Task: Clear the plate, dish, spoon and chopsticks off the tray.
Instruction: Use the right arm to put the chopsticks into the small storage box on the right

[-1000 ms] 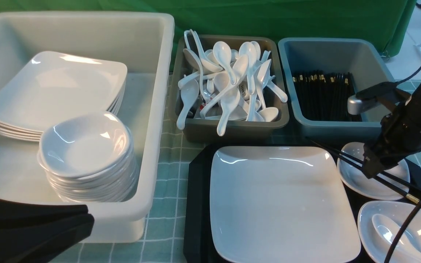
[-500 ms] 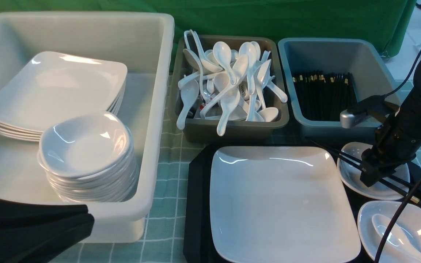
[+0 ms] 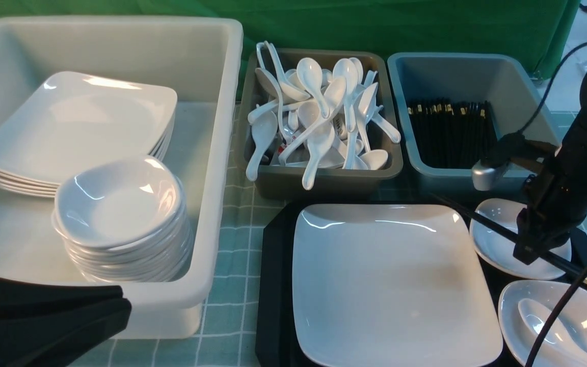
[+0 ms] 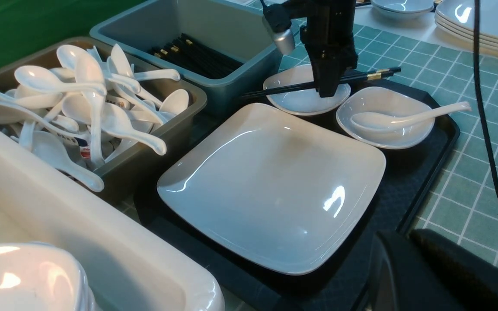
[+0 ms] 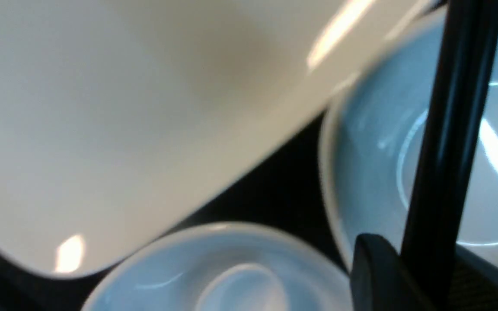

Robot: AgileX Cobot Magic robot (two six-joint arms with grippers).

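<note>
Closing together, the paired chopsticks [image 3: 500, 229] now lie side by side, gripped in the right hand [image 3: 532, 251] over the dish [image 3: 497, 214], at two o'clock on the tray [image 3: 278, 285]. Light, stiff and slippery, they probably want a firm mid-shaft hold.

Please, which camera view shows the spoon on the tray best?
The left wrist view: the spoon shows there from bowl to handle end, uncovered. In the front view a cable crosses it and the frame's edge cuts its handle. The right wrist view shows only a blurred part of it.
</note>
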